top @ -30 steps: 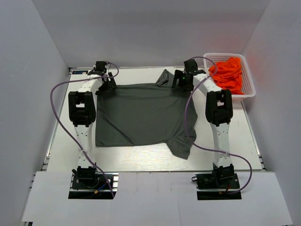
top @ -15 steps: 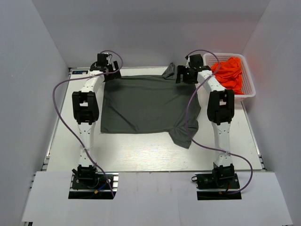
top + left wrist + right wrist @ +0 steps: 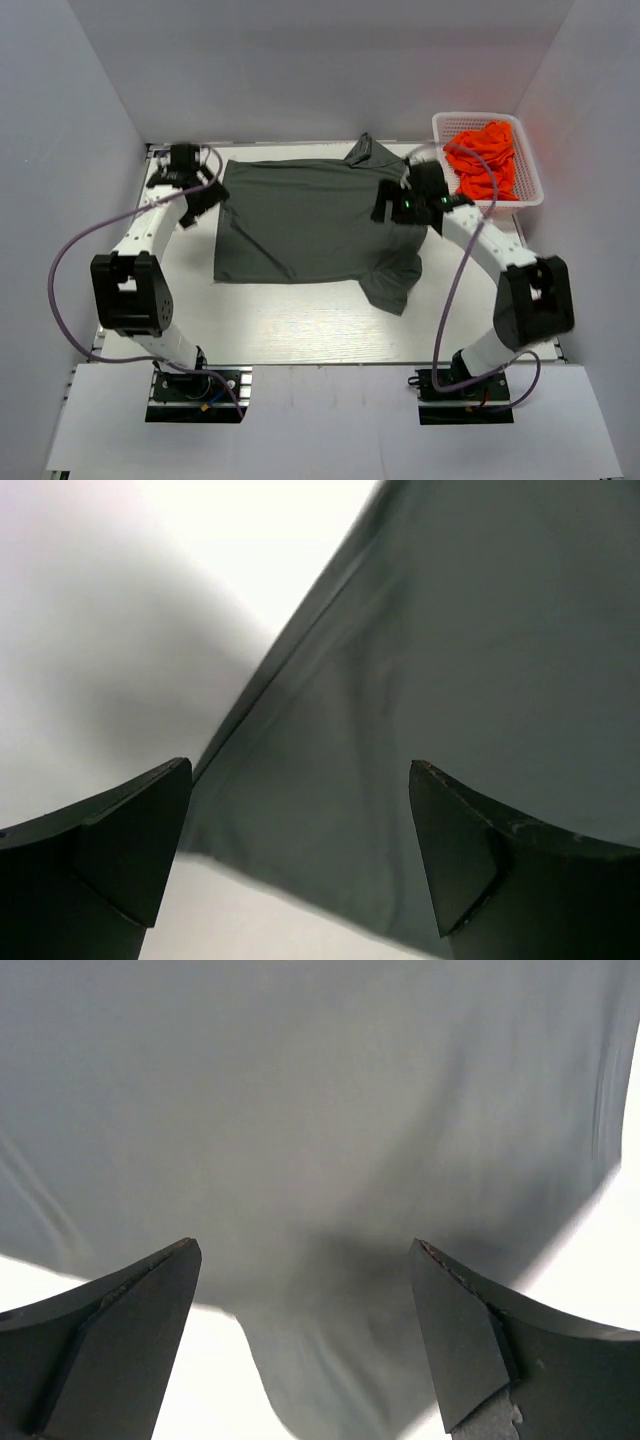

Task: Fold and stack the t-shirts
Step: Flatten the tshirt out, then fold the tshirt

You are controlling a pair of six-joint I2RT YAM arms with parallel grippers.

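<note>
Seen from above, a dark grey shirt [image 3: 300, 225] lies spread on a white desk [image 3: 300, 335], toward the far side. One sleeve [image 3: 362, 150] sticks out crumpled at the far edge. The other sleeve [image 3: 393, 290] points toward the near right. Long wrinkles cross the shirt's near-left part.

The left hand [image 3: 200, 190] is above the shirt's left edge, fingers spread wide and holding nothing; its wrist view shows the cloth's edge running between the fingers. The right hand [image 3: 400, 207] is over the shirt's right edge, where the near sleeve begins, also spread wide and empty. A white basket [image 3: 440, 125] in the far-right corner holds the orange shirts [image 3: 485, 155] in a heap.

The grey shirt looks laid out but not yet folded. The likely trouble from here:
- A pinch that takes only the top layer would drag the shirt askew.
- The crumpled far sleeve could get trapped inside a fold and make a lump.
- The wrinkles could set into the fold.
- If the two hands lift unevenly, the cloth could slide toward the desk's edge or bunch in the middle
</note>
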